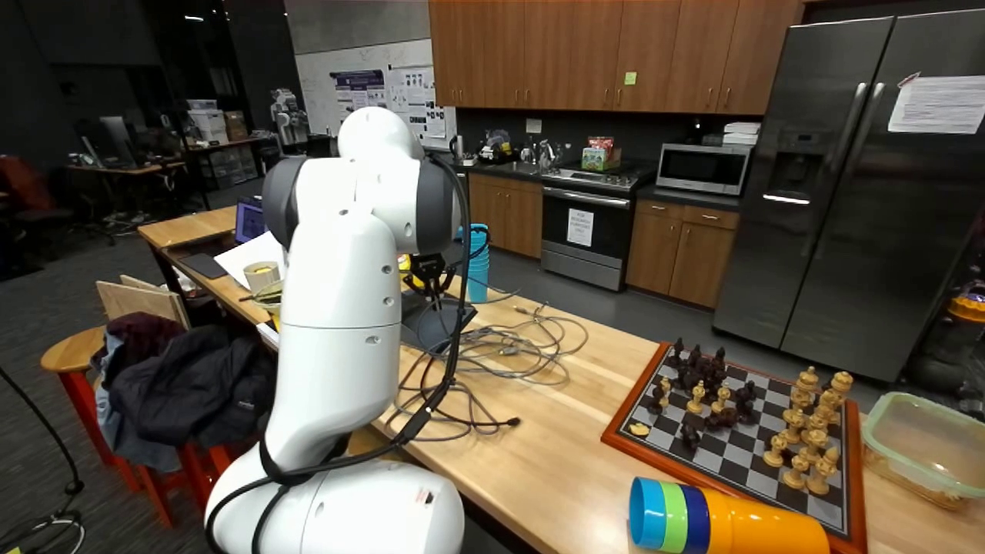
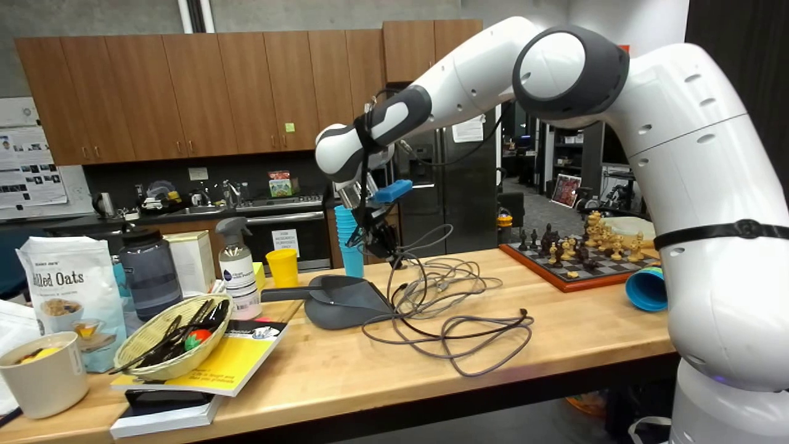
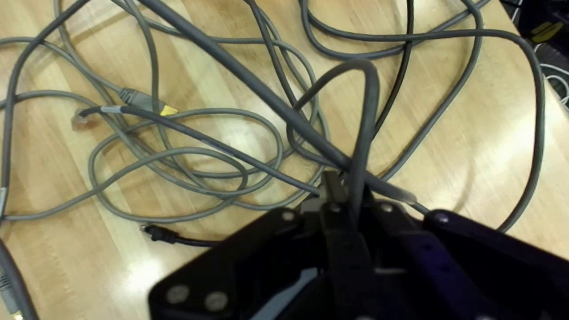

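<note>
My gripper [image 3: 347, 189] is shut on a grey cable [image 3: 370, 100], pinched between its fingertips in the wrist view, with a bent loop standing up. Other strands cross at the tips; whether they are gripped too is unclear. A tangle of grey cables [image 2: 447, 287] spreads over the wooden table under and beside the gripper, also seen in an exterior view as coiled cables [image 1: 531, 350]. Among them lie a grey plug with a yellow tip [image 3: 142, 100], a clear plug [image 3: 82, 118] and a black connector [image 3: 159, 233].
A dark dustpan [image 2: 345, 303] lies next to the cables, with stacked blue cups [image 2: 349, 243] and a yellow cup [image 2: 283, 267] behind. A chessboard with pieces [image 1: 731, 446] and nested colored cups [image 1: 723, 517] occupy another end. A basket [image 2: 175, 336], spray bottle [image 2: 239, 271] and books stand nearby.
</note>
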Controlling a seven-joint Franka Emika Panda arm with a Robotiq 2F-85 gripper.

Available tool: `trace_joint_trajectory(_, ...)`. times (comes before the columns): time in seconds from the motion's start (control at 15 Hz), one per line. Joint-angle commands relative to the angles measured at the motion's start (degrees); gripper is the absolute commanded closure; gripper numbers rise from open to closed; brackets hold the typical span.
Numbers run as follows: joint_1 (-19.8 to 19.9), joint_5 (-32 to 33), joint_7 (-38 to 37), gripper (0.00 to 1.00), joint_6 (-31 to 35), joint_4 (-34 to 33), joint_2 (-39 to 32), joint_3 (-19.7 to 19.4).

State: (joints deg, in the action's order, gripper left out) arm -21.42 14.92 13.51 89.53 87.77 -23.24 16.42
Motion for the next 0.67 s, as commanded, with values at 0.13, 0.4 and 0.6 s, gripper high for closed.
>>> trace_joint_trajectory(0.13,0.31,-2.82,3.12,0.68,0.02,2.46,0.58,1.04)
trace_joint_trajectory(0.4,-0.01,-2.81,4.11,0.5,0.23,3.75,1.1,1.61)
trace_joint_trajectory(0.6,-0.03,-3.0,5.51,0.31,0.45,5.03,2.05,2.43)
